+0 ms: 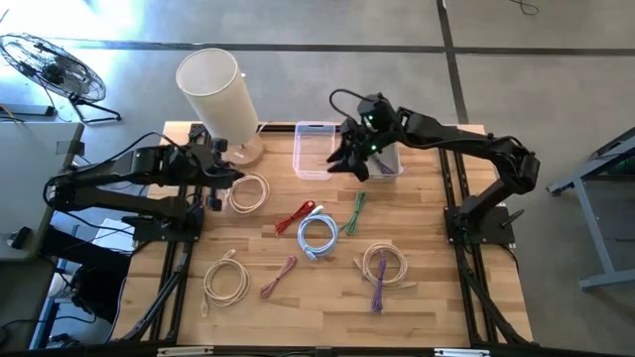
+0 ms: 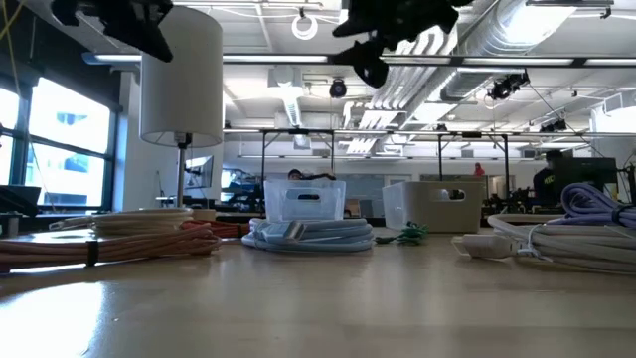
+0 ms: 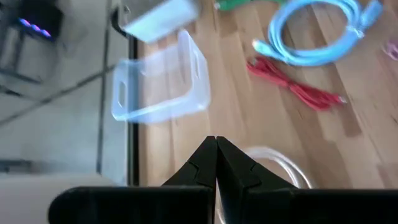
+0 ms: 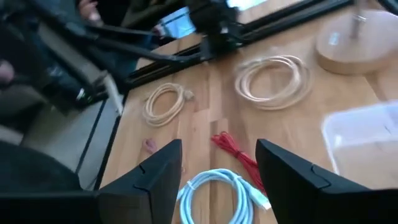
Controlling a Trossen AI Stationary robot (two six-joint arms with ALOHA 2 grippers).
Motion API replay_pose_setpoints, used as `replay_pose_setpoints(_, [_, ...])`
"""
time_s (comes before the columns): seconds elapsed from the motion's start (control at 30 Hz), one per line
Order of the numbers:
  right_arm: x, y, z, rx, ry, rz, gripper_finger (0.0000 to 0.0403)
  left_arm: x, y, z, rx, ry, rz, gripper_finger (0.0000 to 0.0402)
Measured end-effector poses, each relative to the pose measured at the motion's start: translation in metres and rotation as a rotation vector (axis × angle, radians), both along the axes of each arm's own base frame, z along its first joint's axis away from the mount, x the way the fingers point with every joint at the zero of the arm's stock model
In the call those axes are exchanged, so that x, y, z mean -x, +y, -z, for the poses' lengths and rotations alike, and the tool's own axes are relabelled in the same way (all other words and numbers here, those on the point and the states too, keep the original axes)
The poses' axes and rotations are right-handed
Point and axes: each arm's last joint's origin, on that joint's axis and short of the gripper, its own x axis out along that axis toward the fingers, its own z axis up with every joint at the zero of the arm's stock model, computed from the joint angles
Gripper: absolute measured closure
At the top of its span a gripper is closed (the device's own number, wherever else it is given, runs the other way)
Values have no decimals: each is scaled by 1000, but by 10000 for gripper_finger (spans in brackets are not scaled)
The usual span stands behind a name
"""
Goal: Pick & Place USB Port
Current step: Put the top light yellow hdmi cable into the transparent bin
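Right end effector (image 1: 357,164) is hovering with fingers spread, empty, by the clear bin (image 1: 316,149). Left end effector (image 1: 220,178) is sitting clenched, empty, near the lamp. Light blue USB cable (image 1: 317,235) is lying coiled mid-tabletop (image 1: 446,288).

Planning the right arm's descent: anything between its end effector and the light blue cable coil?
Nothing visible. The right end effector hangs open in the air by the clear bin; the light blue cable coil lies uncovered below it, with the red cable and green cable beside, not over it.
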Motion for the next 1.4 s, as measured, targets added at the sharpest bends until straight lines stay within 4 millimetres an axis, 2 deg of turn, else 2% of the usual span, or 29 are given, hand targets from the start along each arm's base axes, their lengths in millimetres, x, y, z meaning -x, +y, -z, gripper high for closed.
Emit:
replay_pose_setpoints(0.17, [1,12,-9,29,-7,-38,205,5,-1,-1,101,9,-90,400])
replay_pose_setpoints(0.27, [8,16,-15,40,-12,-49,206,4,-2,0,194,-13,-112,385])
replay_pose_setpoints(0.53, [28,36,-33,131,-25,-111,205,-10,-3,11,332,79,-141,282])
replay_pose_setpoints(0.67, [39,50,-40,252,-5,-104,206,-23,-1,23,363,176,-189,237])
replay_pose_setpoints(0.77, [48,60,-46,348,19,-72,206,-35,0,33,359,269,-196,217])
replay_pose_setpoints(1.0, [68,76,-60,479,44,39,206,-66,4,62,345,464,-238,208])
replay_pose_setpoints(1.1, [75,83,-63,520,65,77,206,-79,4,76,407,549,-187,208])
replay_pose_setpoints(1.23, [83,89,-63,533,108,110,206,-93,3,93,418,648,-147,208])
replay_pose_setpoints(1.4, [88,96,-60,526,168,127,206,-104,7,110,349,720,-214,208])
